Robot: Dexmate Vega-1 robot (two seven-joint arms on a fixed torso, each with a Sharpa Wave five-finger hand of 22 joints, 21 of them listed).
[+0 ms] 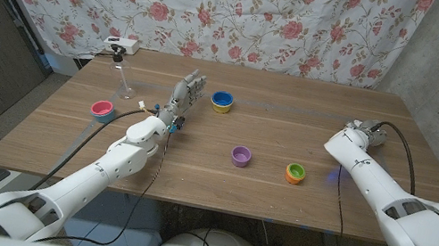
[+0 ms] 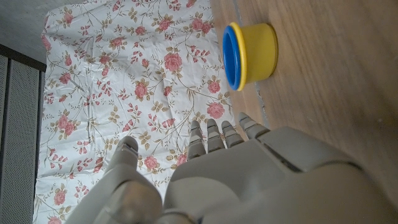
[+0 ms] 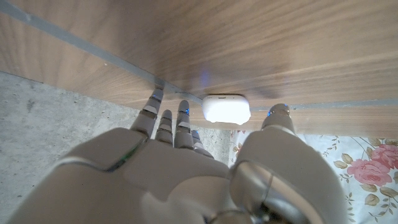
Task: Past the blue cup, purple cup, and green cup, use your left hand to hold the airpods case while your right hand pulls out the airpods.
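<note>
Right wrist view: the white case (image 3: pixel 226 108) lies just beyond the right hand (image 3: pixel 186 168), long side across its spread, empty fingers (image 3: pixel 163 121). The left hand (image 1: pixel 183 98), also released, stands well away beside the blue cup (image 1: pixel 221 101).

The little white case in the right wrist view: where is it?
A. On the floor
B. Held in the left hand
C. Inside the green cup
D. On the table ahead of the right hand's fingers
D: the white case lies on the wooden table just beyond the right hand, whose fingers are spread and hold nothing.
</note>
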